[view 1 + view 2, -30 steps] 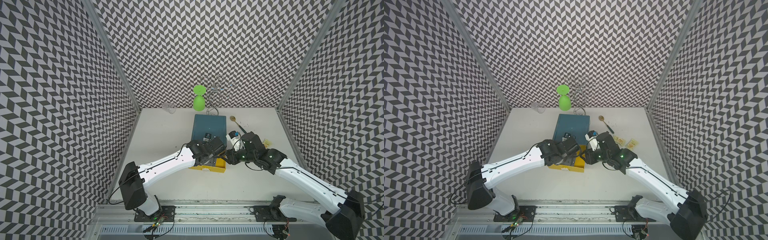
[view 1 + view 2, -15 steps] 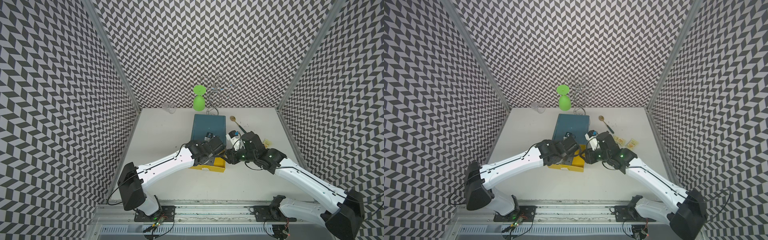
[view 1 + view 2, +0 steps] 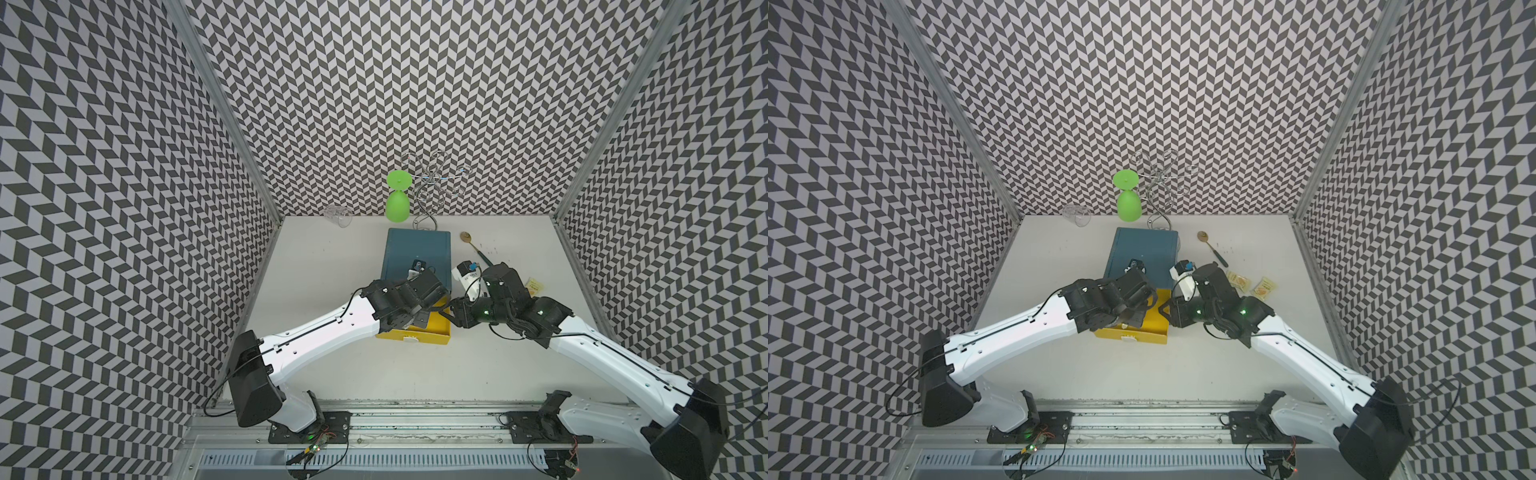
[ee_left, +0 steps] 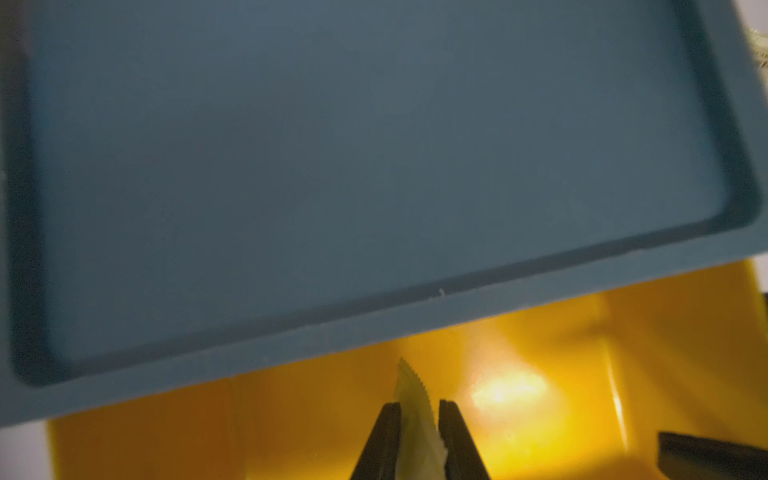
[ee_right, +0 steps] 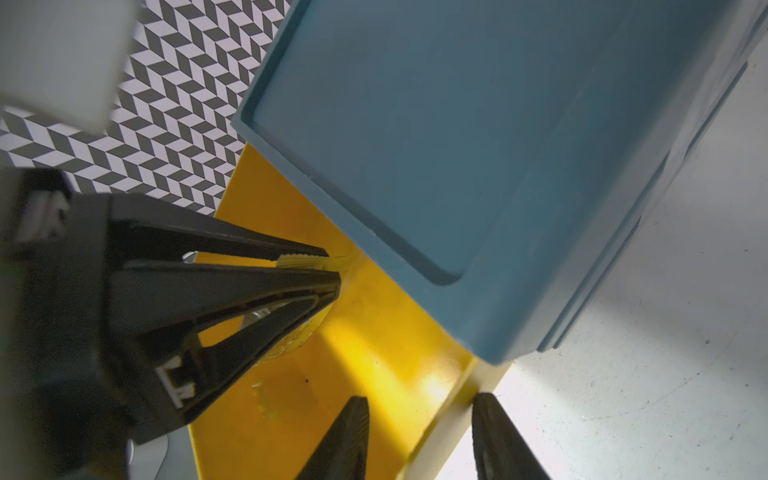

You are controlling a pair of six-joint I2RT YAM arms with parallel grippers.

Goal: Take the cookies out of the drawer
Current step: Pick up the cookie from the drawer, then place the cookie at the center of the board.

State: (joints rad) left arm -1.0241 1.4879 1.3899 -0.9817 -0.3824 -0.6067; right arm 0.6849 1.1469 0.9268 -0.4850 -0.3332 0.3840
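Note:
A yellow drawer stands pulled out of the blue cabinet. My left gripper reaches into it and is shut on a pale yellow cookie packet, whose serrated edge pokes out past the fingertips. The right wrist view shows the same grip, with the left gripper just under the cabinet's front edge. My right gripper is open and straddles the drawer's right side wall, one finger inside and one outside. Two more cookie packets lie on the table right of the cabinet.
An upturned green goblet, a wire rack and a clear glass stand along the back wall. A spoon lies right of the cabinet. Both wrists crowd together over the drawer.
My left gripper's jaws have closed onto the cookie packet inside the drawer. The left arm has risen slightly, and the right gripper holds its place at the drawer wall.

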